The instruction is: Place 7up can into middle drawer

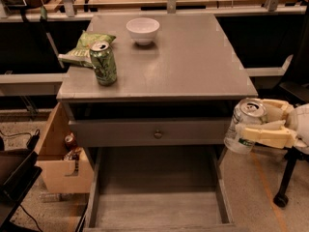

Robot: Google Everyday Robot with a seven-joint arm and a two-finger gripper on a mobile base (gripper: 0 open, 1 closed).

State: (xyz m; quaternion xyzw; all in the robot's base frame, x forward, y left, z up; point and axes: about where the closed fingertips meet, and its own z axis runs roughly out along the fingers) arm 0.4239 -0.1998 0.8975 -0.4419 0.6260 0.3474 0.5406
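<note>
The 7up can [244, 123], silver-white with a shiny top, is held in my gripper [264, 124] at the right side of the cabinet, level with the closed top drawer front. The cream fingers [268, 135] are shut around the can's sides. The can hangs in the air just outside the cabinet's right edge. The middle drawer [157, 197] stands pulled out below, wide and shallow with a pale plank floor and nothing in it. The can is above and to the right of that drawer.
A dark green can [104, 63], a green chip bag [84, 48] and a white bowl [143, 30] sit on the grey cabinet top [193, 62]. The top drawer front has a round knob [158, 134]. A cardboard box [60, 153] stands at the left, a chair base [285, 187] at the right.
</note>
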